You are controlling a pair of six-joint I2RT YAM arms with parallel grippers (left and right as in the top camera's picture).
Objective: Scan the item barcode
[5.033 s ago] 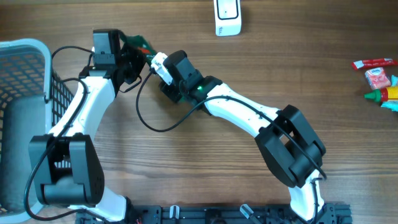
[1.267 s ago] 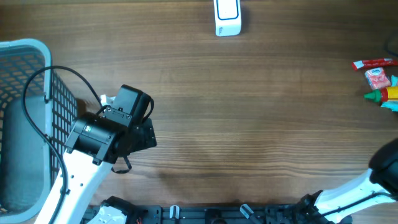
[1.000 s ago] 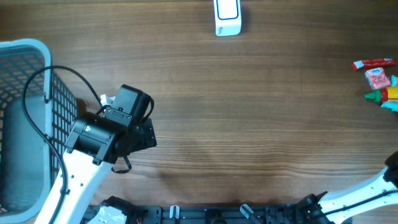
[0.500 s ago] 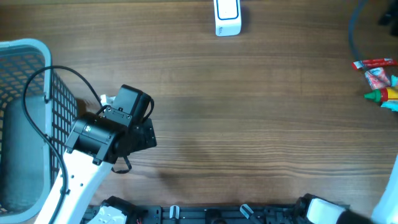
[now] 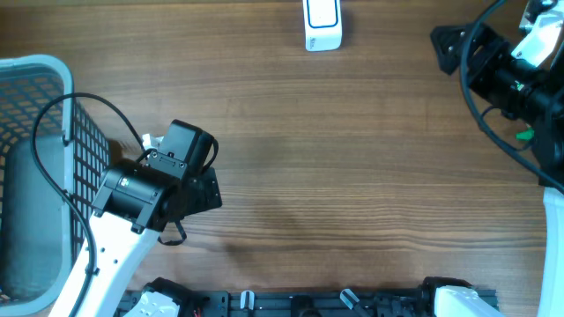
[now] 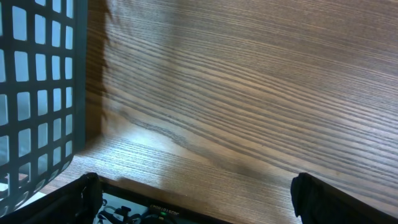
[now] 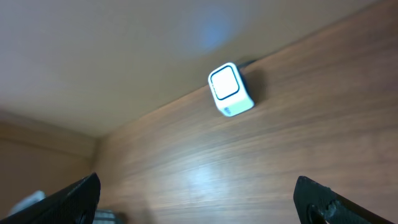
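Overhead, a green item [image 5: 526, 135] lay well right of the scanner [image 5: 322, 25], under the right arm; right fingers [image 7: 317, 200] (spread, empty) faced the scanner; left fingers [image 6: 314, 196] spread too.

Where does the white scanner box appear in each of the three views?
Overhead: white scanner at the top edge, near the middle.
Left wrist: not in it.
Right wrist: white scanner above centre, at the table's far edge.
Shared landmark: the wooden table, in all three views.

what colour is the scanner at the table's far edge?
The scanner is white, with a blue-rimmed square face; the right wrist view shows it best.
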